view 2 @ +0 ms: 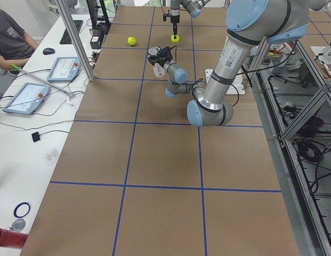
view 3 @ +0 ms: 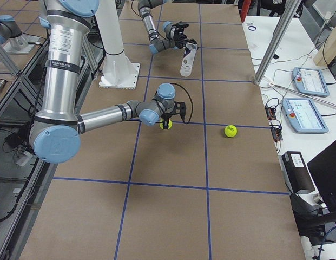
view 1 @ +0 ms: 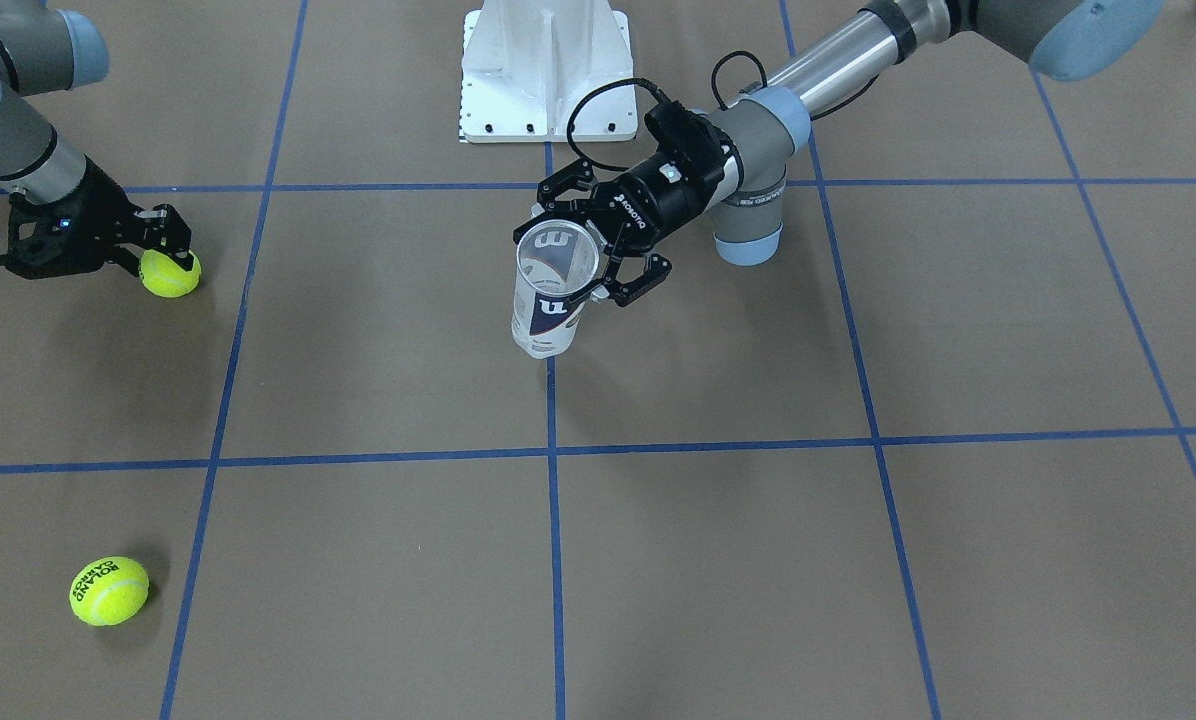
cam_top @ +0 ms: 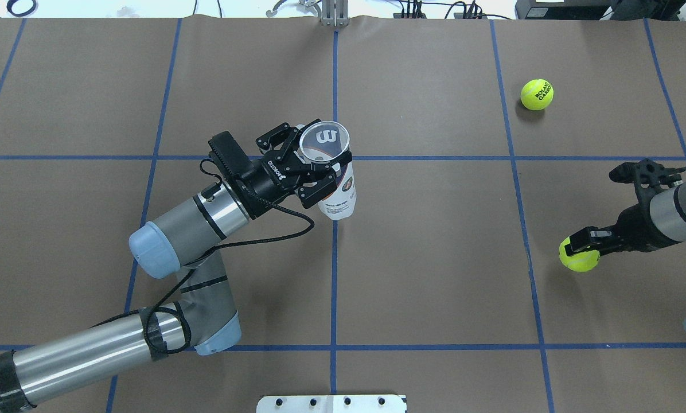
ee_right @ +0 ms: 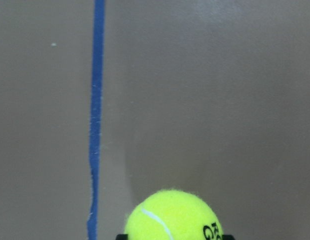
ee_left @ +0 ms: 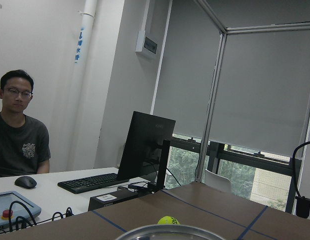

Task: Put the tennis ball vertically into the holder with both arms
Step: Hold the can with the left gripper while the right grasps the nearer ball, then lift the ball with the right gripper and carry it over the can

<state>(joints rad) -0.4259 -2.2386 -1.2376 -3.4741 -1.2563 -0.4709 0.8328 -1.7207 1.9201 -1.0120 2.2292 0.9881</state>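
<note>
Writing on holder: a white "W" logo on a navy and white label is seen on the holder [view 1: 555,290]; the small print cannot be read.
Writing on balls: "ROLAND GARROS" is printed in black on the loose ball [view 1: 108,590], lower left of the front-facing view; on the held ball [ee_right: 174,217] only "G" and part of "RO" are seen.
Writing on gripper: "ROBOTIQ" is read on the left gripper [view 1: 598,245].
Holder place: upright, mouth up, just above the centre of the front-facing view, over a blue line; its bottom does not touch the table.
Left jaws: clamped around the holder near its rim.
Right jaws: the right gripper [view 1: 168,255], at the left edge, is closed on the held ball from above.
Surface: the table [view 1: 718,560] is covered with brown paper, divided by blue tape lines [view 1: 555,560]; a white base [view 1: 546,70] stands at the top.
Room: in the left wrist view a person [ee_left: 20,135] is seated at a white desk with a keyboard [ee_left: 92,182] and monitor [ee_left: 145,145]; grey blinds [ee_left: 264,90] are lowered.
</note>
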